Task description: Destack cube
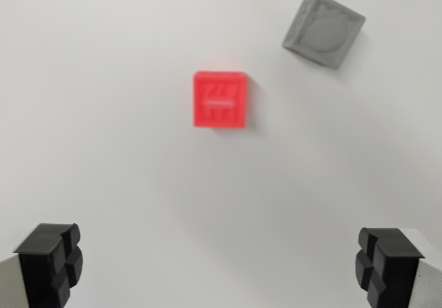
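Because the end effector [221, 266] hangs with its two black fingers [50, 263] spread wide and nothing between them, it is released and holds no cube. The red cube [220, 99] lies on the white tabletop [124, 170] straight ahead of the end effector, well apart from the fingertips and almost on the middle line between them. Its sides stand nearly square to the fingers. The grey cube [323, 30] rests farther ahead, toward the wrist view's right, turned at an angle (its top shows a round mark). The two cubes lie apart, not stacked, as far as this view shows. The next approach probably needs mostly a forward travel, little sideways.
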{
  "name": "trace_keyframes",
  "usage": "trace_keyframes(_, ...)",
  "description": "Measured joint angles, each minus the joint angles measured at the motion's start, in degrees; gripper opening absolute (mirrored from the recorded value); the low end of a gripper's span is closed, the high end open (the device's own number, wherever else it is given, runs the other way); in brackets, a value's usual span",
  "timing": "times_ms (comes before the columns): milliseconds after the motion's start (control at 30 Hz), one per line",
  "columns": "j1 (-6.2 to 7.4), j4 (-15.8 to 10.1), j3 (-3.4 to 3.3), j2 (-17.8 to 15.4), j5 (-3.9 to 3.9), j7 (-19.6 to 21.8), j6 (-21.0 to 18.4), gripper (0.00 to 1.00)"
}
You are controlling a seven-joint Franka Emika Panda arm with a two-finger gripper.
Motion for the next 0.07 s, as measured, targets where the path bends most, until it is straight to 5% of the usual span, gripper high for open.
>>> trace_keyframes(67,0.0,0.0,0.0,0.0,0.0,0.0,0.0,1.0)
